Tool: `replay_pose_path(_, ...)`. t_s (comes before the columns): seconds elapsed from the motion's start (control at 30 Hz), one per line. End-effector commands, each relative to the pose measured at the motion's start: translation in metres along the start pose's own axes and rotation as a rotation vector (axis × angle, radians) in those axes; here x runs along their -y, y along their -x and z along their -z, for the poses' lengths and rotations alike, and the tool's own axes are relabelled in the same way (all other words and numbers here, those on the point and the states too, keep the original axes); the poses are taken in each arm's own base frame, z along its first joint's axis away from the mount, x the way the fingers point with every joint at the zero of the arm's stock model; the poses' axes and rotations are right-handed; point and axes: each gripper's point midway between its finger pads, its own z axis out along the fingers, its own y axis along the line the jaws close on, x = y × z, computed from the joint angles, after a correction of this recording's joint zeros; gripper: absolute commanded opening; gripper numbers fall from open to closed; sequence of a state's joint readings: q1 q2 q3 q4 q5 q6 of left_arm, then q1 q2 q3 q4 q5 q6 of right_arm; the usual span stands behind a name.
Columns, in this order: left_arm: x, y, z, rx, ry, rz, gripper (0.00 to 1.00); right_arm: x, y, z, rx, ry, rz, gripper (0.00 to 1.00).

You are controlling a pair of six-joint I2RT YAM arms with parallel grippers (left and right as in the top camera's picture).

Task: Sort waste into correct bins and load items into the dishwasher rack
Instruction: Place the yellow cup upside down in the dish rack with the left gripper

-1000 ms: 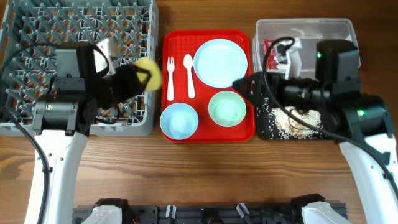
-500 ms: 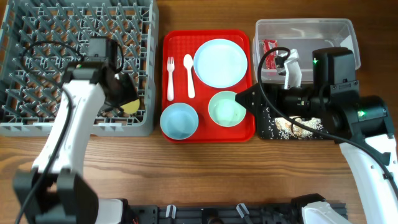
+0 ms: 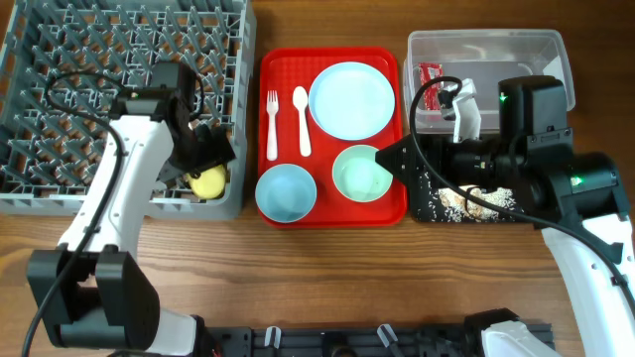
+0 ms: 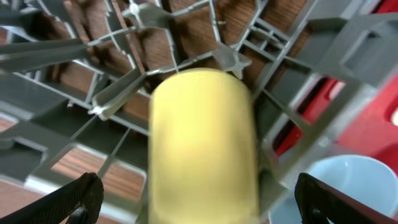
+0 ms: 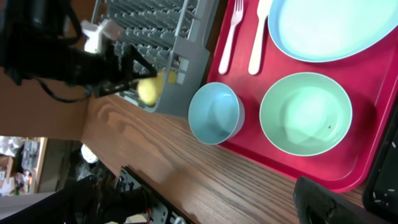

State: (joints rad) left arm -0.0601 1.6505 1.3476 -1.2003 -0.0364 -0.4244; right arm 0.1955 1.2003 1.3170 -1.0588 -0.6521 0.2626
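Much of the black tray (image 3: 417, 213) lies hidden under the right arm, with white crumbs (image 3: 451, 203) and tan-brown pieces showing near its front edge. A cable half masks the red-and-white wrapper (image 3: 430, 74) in the clear tub (image 3: 486, 45). Both fingers of the right gripper (image 3: 389, 154) show in its own view, cut off at the corners. That gripper hovers spread and empty over the red tray's (image 3: 332, 59) right edge. Blurred in the left wrist view, the yellow cup (image 4: 202, 143) lies in the rack's (image 3: 119, 203) near right corner. The left gripper (image 4: 202, 199) has its fingers (image 4: 78, 196) spread wide on either side, clear of the cup.
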Motion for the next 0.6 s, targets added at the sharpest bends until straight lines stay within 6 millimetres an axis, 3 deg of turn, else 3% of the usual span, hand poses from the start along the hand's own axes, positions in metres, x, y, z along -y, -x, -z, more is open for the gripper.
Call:
replay_pose_path(0.0,0.008,0.022,0.054,0.111,-0.054,0.014,1.0,0.0,0.002,0.0,0.005,-0.007,0.03,1.0)
replay_pose_path(0.1,0.011,0.023,0.075,0.13,-0.08,0.014,1.0,0.0,0.002,0.0,0.005,-0.006,0.03,1.0)
replay_pose_path(0.33,0.031,0.002,0.102,0.128,-0.201,-0.032,0.93,-0.002,0.004,0.001,0.016,-0.003,0.041,1.0)
replay_pose_path(0.43,0.031,-0.004,0.144,0.273,-0.231,-0.065,1.0,-0.008,0.013,0.018,0.088,-0.037,0.085,1.0)
replay_pose_path(0.47,0.026,-0.007,0.166,0.357,-0.238,-0.072,1.0,-0.009,0.019,0.031,0.141,-0.083,0.108,1.0)
replay_pose_path(0.57,0.015,-0.019,0.204,0.494,-0.289,-0.073,1.0,-0.015,0.03,0.069,0.294,-0.181,0.169,1.0)
